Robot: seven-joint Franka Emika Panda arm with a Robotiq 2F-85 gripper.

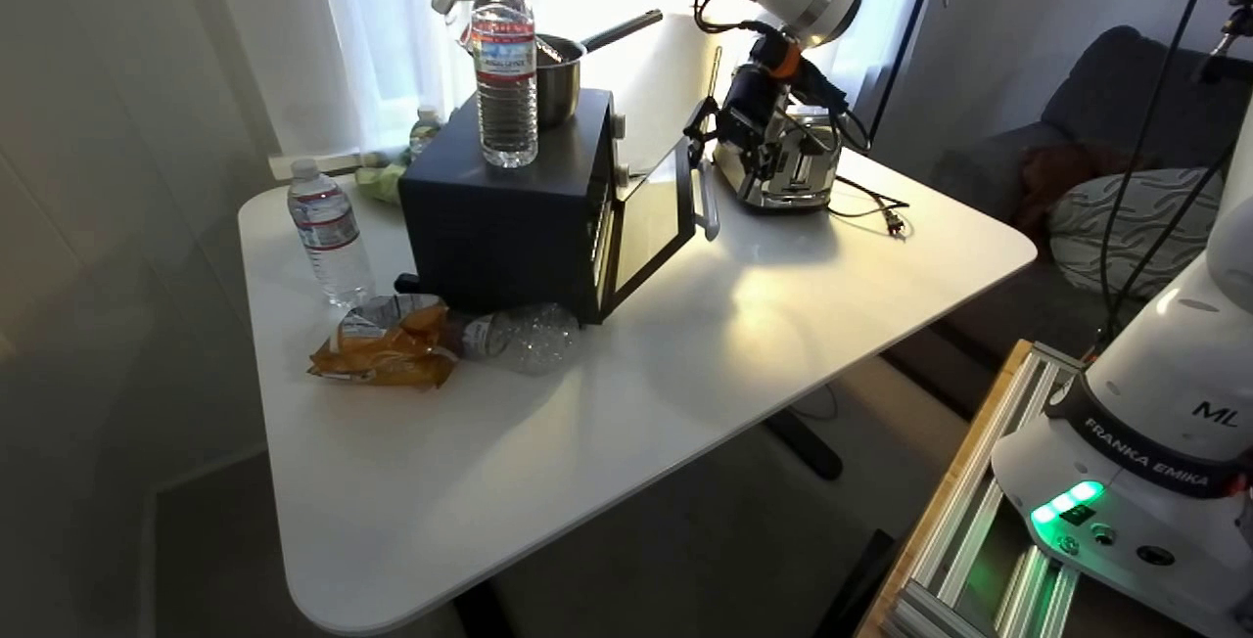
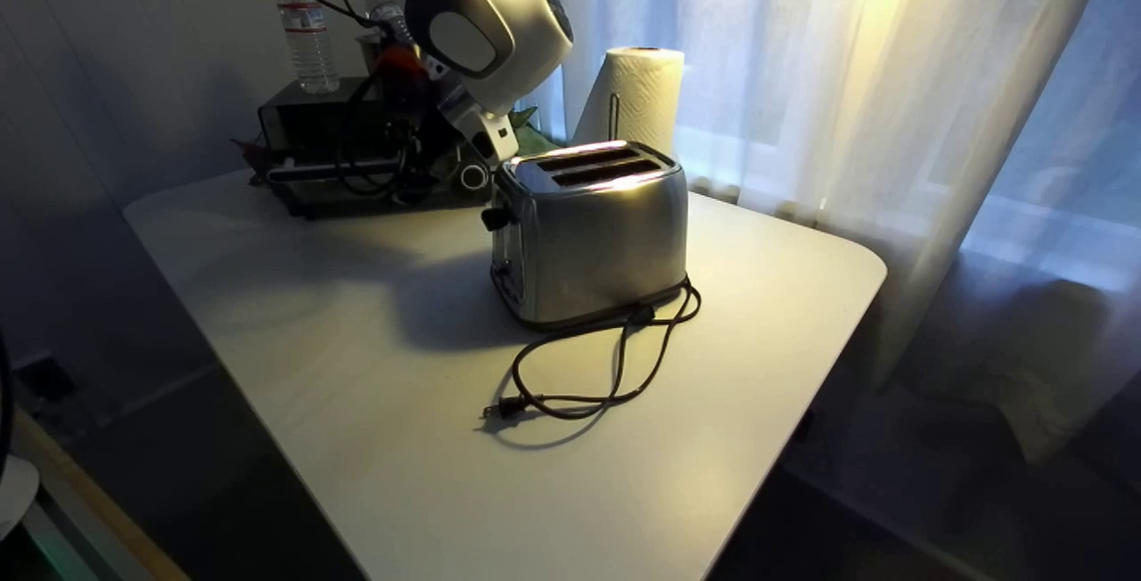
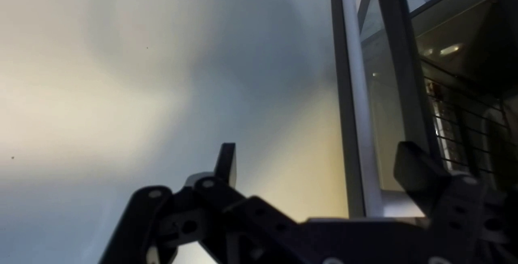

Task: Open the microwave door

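Note:
The black microwave stands on the white table; its dark top also shows in an exterior view. Its door is partly open, tilted outward and down from its lower edge. A pale bar handle runs along the door's outer edge; it also shows in both exterior views. My gripper is open at one end of the handle. In the wrist view the handle lies between the fingers, with one finger over the table side and one over the door window. Contact with the door cannot be told.
A silver toaster stands close beside my gripper, with its cord on the table. A water bottle and a pot stand on the microwave. An orange bag and a lying bottle are beside it. Paper towels stand behind.

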